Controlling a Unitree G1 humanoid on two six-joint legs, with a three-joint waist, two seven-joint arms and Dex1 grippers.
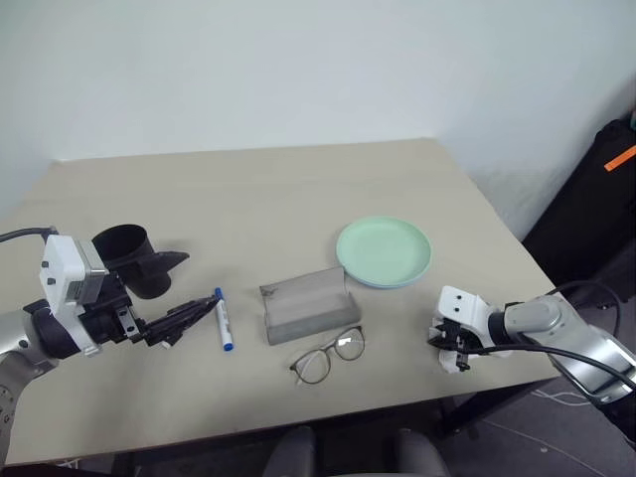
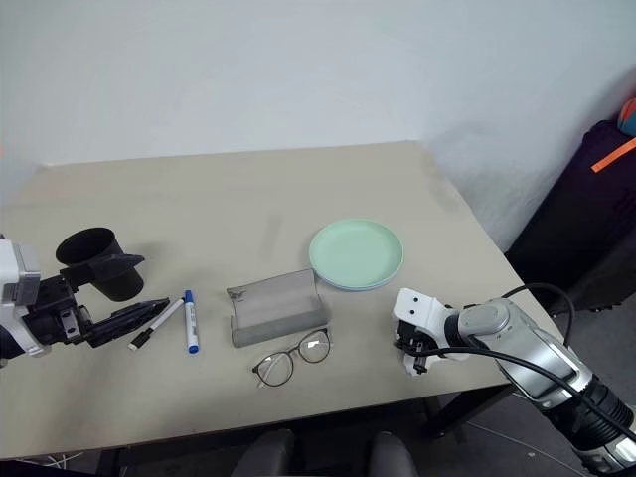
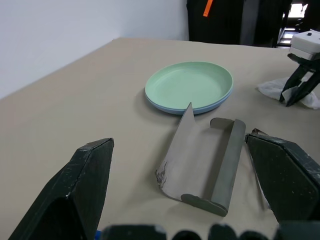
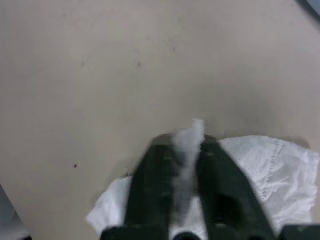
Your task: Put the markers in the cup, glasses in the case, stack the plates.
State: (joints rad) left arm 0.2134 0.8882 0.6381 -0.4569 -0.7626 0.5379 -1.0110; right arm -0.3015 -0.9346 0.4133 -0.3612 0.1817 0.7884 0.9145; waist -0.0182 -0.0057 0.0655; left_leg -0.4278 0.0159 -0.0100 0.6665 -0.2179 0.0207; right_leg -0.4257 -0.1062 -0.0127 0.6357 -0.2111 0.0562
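Pinching the crumpled white tissue at the near right edge of the table, my right gripper is still closing, a fold of tissue caught between its black fingers. I am judging this as clearing work, since the tissue belongs to no part of the task; the next move is calling for a lift clear of the table and a release away from the task items. My left gripper is hovering with jaws spread wide and nothing between them, its tips well above the black-capped marker. The blue-capped marker is lying just beside that one, and the glasses are resting open on the table just in front of the case, whose lid is standing open. Farther back, the cup is sitting upright behind the left gripper. The mint green plate is already lying on the light blue plate, so stacking appears done; markers and glasses are still waiting.
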